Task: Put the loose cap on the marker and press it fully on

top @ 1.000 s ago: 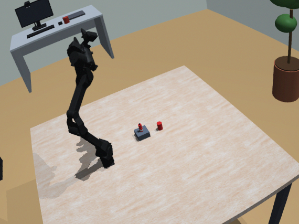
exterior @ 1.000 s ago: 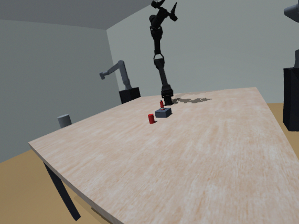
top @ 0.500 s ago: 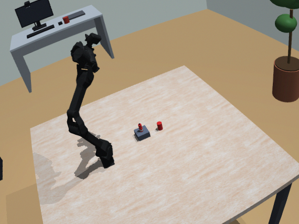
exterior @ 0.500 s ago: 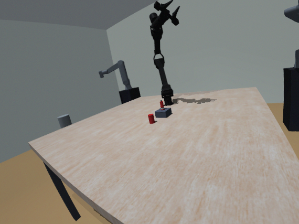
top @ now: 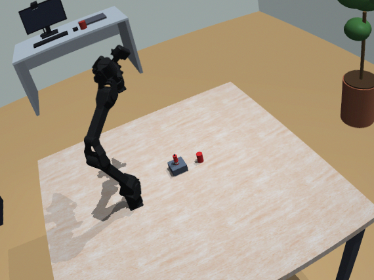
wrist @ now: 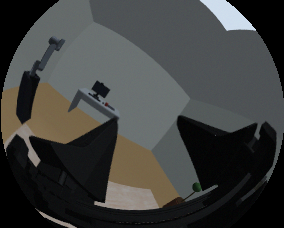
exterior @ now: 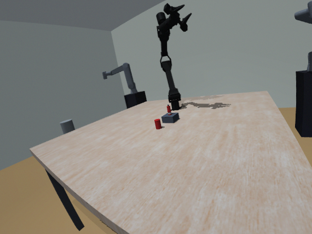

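A small red marker (top: 175, 159) (exterior: 168, 109) with a dark tip stands upright in the dark blue-grey holder block (top: 179, 168) (exterior: 170, 118). Its tip is uncovered. The red cap (top: 199, 157) (exterior: 157, 124), a short cylinder, stands upright on the table a little to one side of the block, apart from it. My gripper (exterior: 188, 9) (wrist: 148, 121) is open, with nothing between its two pointed black fingers. It is high above the table and far from the cap and marker. The wrist view shows neither marker, block nor cap.
The arm rises from its base (top: 134, 201) (exterior: 175, 104) on the wooden table (top: 246, 194) (exterior: 205, 162), near the block. Off the table are a desk (top: 70, 35) (wrist: 93, 106) with a monitor and red mug, a potted plant (top: 357, 102), and grey robot arms on dark stands.
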Robot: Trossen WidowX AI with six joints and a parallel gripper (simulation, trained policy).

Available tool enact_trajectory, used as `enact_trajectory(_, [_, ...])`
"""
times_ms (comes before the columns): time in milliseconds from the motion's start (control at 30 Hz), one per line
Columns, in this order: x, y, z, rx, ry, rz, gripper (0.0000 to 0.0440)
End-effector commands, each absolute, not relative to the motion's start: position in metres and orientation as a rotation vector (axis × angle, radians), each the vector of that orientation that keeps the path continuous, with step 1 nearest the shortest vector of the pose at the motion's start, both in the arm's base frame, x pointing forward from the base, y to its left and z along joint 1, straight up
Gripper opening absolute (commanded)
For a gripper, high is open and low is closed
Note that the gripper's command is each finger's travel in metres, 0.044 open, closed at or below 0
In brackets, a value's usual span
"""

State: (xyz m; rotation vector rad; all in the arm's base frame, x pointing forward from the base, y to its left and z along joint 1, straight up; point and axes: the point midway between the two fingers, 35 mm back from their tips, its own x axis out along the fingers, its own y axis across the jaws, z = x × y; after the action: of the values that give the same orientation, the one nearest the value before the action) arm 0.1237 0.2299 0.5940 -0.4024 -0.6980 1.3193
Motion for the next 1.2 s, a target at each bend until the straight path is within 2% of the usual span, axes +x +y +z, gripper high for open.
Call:
enact_trajectory(0, [0.128,0.236,0.581,-0.429,-0.652,1.351,0.0306])
enact_trajectory(467, [0.141,0.247,0.541,-0.501,-0.504,1.429,0.0326])
enact_trajectory(1167, [0.166,0.26,0.48,-0.587,-0.28,1.519,0.0327])
